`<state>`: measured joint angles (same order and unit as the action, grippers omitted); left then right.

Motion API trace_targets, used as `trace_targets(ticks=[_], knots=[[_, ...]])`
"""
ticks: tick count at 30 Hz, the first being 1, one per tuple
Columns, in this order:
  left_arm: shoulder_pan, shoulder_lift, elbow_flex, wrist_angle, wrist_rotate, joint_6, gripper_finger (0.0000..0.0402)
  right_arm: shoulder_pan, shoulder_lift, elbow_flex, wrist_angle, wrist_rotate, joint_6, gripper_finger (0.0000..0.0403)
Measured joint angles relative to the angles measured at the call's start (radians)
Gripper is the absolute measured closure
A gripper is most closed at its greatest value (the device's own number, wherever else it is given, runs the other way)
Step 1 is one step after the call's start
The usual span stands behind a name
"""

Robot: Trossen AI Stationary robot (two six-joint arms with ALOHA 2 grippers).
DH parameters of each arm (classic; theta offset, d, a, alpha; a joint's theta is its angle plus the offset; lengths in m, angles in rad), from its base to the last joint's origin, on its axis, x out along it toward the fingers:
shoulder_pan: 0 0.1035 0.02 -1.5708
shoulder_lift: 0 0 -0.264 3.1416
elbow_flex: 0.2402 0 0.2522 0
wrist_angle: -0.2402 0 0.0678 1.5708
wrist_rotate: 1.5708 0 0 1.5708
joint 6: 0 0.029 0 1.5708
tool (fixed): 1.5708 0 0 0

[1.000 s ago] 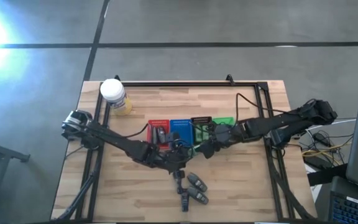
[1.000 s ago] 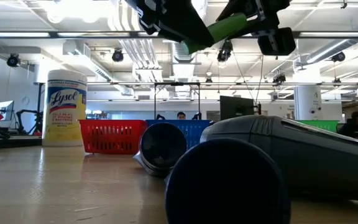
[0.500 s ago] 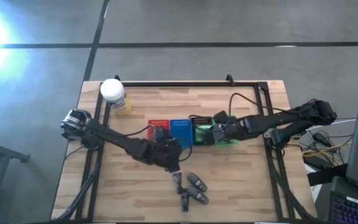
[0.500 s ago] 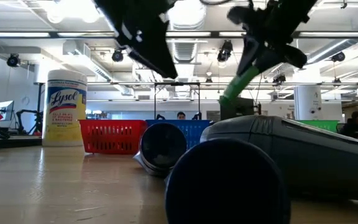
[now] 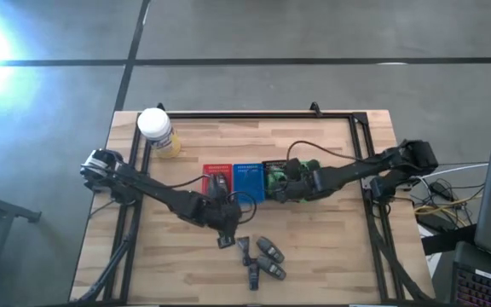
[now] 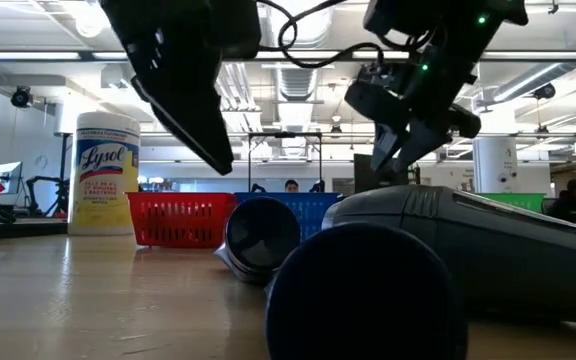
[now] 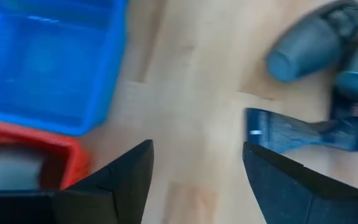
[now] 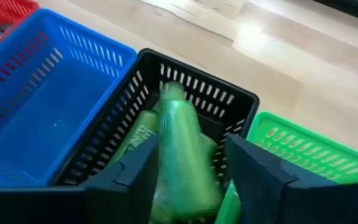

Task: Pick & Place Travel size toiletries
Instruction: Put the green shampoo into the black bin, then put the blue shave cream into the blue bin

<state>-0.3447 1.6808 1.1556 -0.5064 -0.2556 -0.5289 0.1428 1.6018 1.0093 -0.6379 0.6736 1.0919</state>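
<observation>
your right gripper has just released a green bottle over the black tray, long axis pointing into it; left gripper, spread and empty, hangs nearer the grey bottles.

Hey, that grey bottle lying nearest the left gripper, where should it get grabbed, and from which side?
Grip the grey bottle across its rounded middle, coming from above with the left gripper open. It lies on its side on the table, and neighbours crowd one side.
</observation>
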Motion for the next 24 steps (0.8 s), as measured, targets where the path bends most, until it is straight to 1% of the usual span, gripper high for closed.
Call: trace_targets(ticks=[4, 7, 10, 14, 16, 18, 21, 24], knots=[[0.002, -0.003, -0.050, 0.091, 0.076, 0.067, 0.0150, 0.001, 0.040, 0.029, -0.003, 0.001, -0.050, 0.0166], [0.003, -0.003, -0.073, 0.145, 0.131, 0.172, 0.0149, 0.004, 0.050, 0.061, -0.020, -0.024, -0.078, 0.0124], [-0.006, -0.003, -0.077, 0.165, 0.180, 0.363, 0.0149, 0.026, 0.035, 0.095, -0.076, -0.016, -0.119, 0.0087], [-0.052, -0.003, -0.077, 0.203, 0.267, 0.713, 0.0149, 0.078, -0.007, 0.122, -0.123, -0.026, -0.268, 0.0046], [-0.076, -0.003, -0.077, 0.248, 0.282, 0.873, 0.0149, 0.113, -0.027, 0.131, -0.149, -0.041, -0.310, 0.0036], [-0.090, 0.006, -0.077, 0.316, 0.285, 0.975, 0.0149, 0.151, -0.039, 0.134, -0.186, -0.043, -0.300, 0.0032], [-0.087, 0.037, -0.074, 0.401, 0.285, 0.995, 0.0149, 0.206, -0.056, 0.141, -0.231, -0.045, -0.218, 0.0031], [-0.076, 0.086, -0.061, 0.405, 0.295, 1.002, 0.0149, 0.260, -0.060, 0.146, -0.251, -0.044, -0.136, 0.0031]])
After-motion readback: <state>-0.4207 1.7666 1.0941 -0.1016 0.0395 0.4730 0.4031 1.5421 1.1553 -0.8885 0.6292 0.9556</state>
